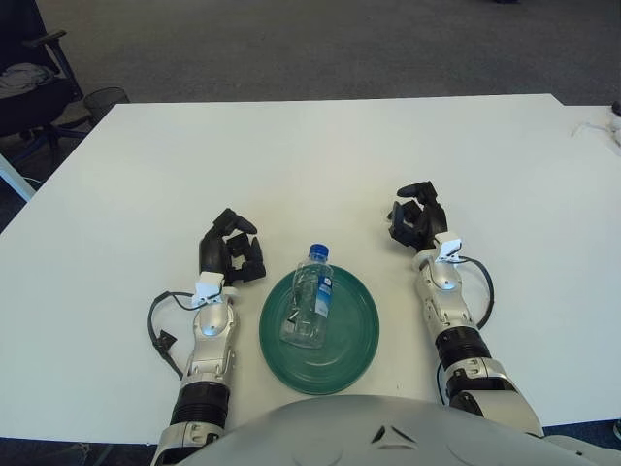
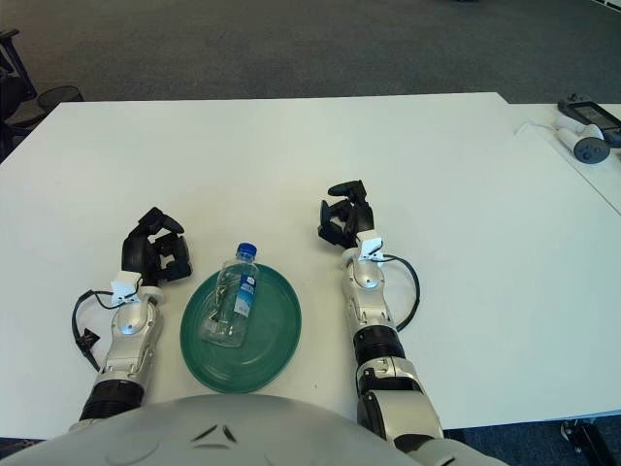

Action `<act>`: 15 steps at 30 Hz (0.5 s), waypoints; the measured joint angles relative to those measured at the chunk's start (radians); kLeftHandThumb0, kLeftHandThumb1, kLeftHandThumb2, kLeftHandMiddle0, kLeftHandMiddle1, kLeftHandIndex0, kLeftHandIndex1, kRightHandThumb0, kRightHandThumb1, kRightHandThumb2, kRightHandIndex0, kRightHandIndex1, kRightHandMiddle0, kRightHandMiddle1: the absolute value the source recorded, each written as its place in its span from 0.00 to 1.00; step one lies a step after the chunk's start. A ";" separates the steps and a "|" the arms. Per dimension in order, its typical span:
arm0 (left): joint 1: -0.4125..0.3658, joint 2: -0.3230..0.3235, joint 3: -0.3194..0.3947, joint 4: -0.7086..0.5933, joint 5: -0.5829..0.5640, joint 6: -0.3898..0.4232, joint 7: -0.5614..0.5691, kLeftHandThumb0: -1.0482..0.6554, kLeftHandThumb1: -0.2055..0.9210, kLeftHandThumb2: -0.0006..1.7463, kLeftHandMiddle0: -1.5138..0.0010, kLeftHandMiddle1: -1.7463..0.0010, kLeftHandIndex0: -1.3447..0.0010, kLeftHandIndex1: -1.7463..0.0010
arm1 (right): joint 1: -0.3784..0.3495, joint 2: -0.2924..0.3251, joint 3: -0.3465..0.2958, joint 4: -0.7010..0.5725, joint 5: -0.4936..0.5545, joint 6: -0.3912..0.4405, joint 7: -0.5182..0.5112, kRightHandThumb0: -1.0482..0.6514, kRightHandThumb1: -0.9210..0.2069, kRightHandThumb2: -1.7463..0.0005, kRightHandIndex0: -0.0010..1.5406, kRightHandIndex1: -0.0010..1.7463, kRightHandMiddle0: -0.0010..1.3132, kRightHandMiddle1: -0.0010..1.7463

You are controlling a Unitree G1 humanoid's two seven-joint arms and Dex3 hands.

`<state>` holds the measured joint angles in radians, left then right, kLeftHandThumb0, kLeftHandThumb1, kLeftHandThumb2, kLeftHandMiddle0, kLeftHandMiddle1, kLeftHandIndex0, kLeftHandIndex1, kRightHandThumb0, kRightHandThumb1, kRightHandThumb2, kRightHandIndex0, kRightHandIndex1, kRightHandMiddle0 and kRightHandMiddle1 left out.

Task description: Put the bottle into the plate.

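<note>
A clear plastic bottle (image 1: 310, 299) with a blue cap and blue label lies on its side in the green plate (image 1: 351, 338), its cap sticking out over the far rim. My left hand (image 1: 233, 250) rests on the table just left of the plate, fingers curled, holding nothing. My right hand (image 1: 417, 218) rests on the table to the right of and beyond the plate, fingers curled, empty. Neither hand touches the bottle.
The white table (image 1: 310, 155) stretches wide beyond the hands. A black cable (image 1: 160, 325) loops beside my left forearm. Small devices (image 2: 582, 131) lie at the far right of the table. A chair and bin (image 1: 97, 97) stand off the far left corner.
</note>
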<state>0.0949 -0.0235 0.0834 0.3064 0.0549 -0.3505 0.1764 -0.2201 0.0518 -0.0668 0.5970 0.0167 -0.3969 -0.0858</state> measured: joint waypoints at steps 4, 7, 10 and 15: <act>-0.001 0.000 0.000 -0.002 0.001 0.000 0.000 0.30 0.31 0.88 0.13 0.00 0.44 0.00 | 0.001 -0.001 0.000 0.000 0.000 -0.004 0.001 0.62 0.37 0.37 0.33 0.98 0.18 1.00; -0.004 0.000 0.001 -0.002 0.001 0.000 0.000 0.30 0.30 0.88 0.13 0.00 0.44 0.00 | 0.001 0.000 -0.001 0.001 0.001 -0.008 0.002 0.62 0.37 0.37 0.32 0.98 0.18 1.00; -0.006 0.000 0.002 -0.003 0.002 0.000 0.000 0.29 0.30 0.88 0.13 0.00 0.43 0.00 | 0.001 0.000 -0.002 0.004 0.001 -0.014 0.002 0.62 0.37 0.37 0.33 0.98 0.18 1.00; -0.008 0.000 0.002 -0.005 0.004 0.000 0.001 0.29 0.30 0.89 0.13 0.00 0.43 0.00 | 0.002 0.000 -0.002 0.010 0.001 -0.027 0.002 0.62 0.37 0.37 0.33 0.97 0.18 1.00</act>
<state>0.0868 -0.0231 0.0856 0.3013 0.0586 -0.3503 0.1772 -0.2180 0.0520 -0.0686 0.6067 0.0176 -0.4235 -0.0839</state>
